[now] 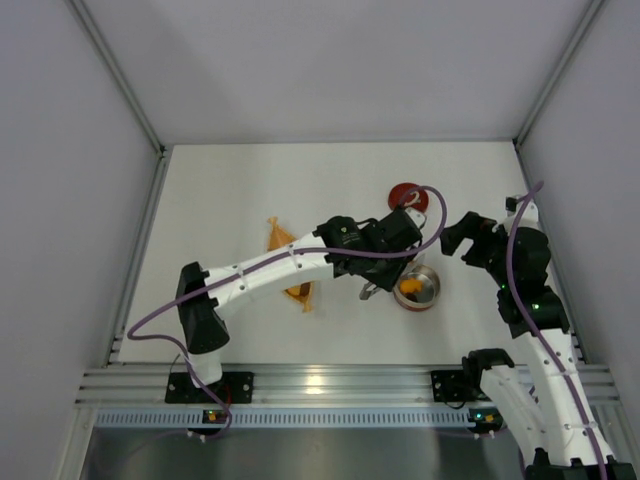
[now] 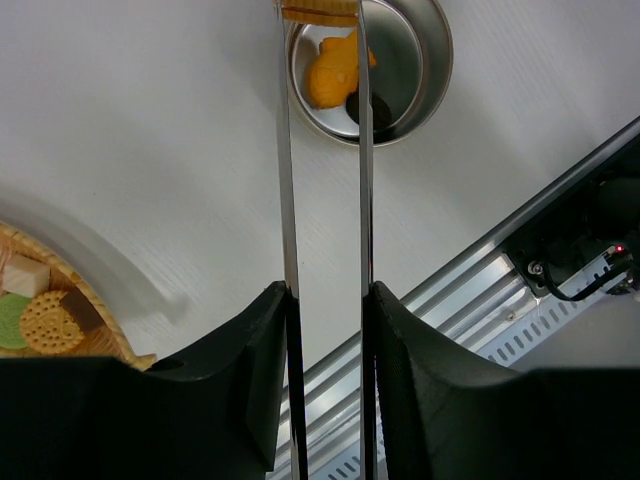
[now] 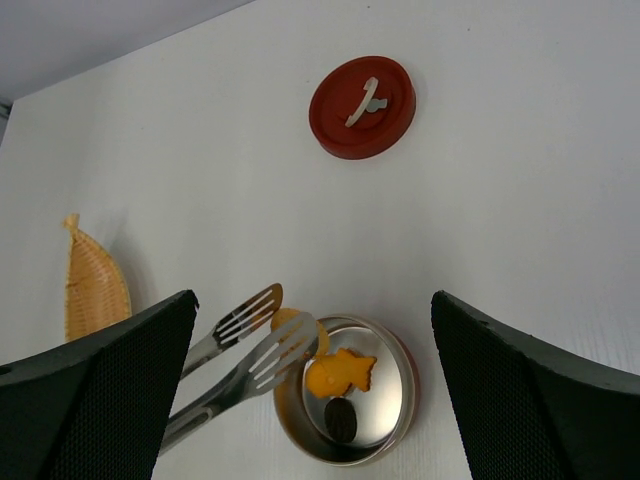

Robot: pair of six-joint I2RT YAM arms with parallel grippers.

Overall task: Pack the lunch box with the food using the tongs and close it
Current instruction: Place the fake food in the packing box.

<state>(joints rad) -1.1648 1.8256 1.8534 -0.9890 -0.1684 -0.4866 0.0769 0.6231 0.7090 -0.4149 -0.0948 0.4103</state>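
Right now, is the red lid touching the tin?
Apart. The right wrist view shows a wide stretch of table between the lid and the tin.

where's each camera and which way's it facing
Top external: overhead behind the bases, facing down at the table; left arm, right arm show.
Left wrist: on its arm, looking along the tongs to the lunch box; left gripper shut on them.
Right wrist: on its arm, looking down on the lunch box; open right gripper shows.
All share: lunch box, tongs.

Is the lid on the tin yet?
No, the lid lies flat, well away from the open tin.
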